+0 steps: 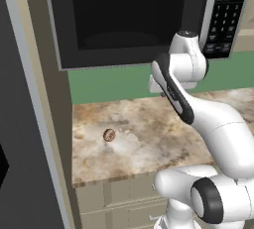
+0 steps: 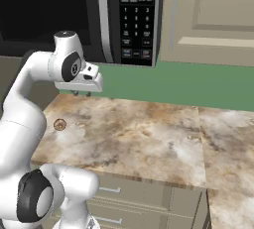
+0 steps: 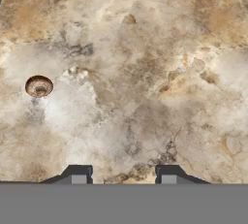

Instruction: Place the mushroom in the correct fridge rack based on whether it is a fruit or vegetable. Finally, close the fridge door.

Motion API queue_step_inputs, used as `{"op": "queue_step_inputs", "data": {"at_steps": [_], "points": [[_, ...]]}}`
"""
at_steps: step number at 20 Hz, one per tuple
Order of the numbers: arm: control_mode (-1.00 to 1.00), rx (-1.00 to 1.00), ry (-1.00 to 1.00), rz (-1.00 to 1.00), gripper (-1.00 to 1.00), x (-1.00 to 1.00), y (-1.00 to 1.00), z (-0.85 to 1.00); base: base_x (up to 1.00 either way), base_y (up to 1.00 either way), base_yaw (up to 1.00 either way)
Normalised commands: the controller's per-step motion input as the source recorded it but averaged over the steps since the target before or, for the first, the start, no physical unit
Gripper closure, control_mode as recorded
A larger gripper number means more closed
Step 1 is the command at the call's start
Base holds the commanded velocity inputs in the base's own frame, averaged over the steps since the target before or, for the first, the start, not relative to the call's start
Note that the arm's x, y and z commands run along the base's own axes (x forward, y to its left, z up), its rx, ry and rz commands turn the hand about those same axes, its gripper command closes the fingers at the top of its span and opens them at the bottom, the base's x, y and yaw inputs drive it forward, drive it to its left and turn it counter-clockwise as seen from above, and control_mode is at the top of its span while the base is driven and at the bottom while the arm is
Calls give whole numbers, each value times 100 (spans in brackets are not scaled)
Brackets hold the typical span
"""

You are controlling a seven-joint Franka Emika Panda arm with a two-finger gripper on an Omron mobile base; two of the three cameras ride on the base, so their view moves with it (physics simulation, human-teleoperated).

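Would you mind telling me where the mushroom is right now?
The mushroom lies on the marble counter near its left end, below the microwave; in the hand view it sits left of the open gripper.

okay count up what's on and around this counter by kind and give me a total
Mushroom: 1
Microwave: 1
Marble counter: 1
Gripper: 1
Total: 4
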Motion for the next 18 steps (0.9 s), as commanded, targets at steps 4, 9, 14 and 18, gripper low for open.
{"op": "queue_step_inputs", "data": {"at_steps": [4, 9, 14, 18], "points": [[-100, -2, 2, 1, -100, -35, 17, -4, 0, 0, 0], [-100, -10, 21, -1, -100, 0, 100, -52, 0, 0, 0], [-100, 0, 12, 0, -100, 2, 81, -62, 0, 0, 0], [-100, 0, 8, 0, -100, 0, 65, -47, 0, 0, 0]]}}
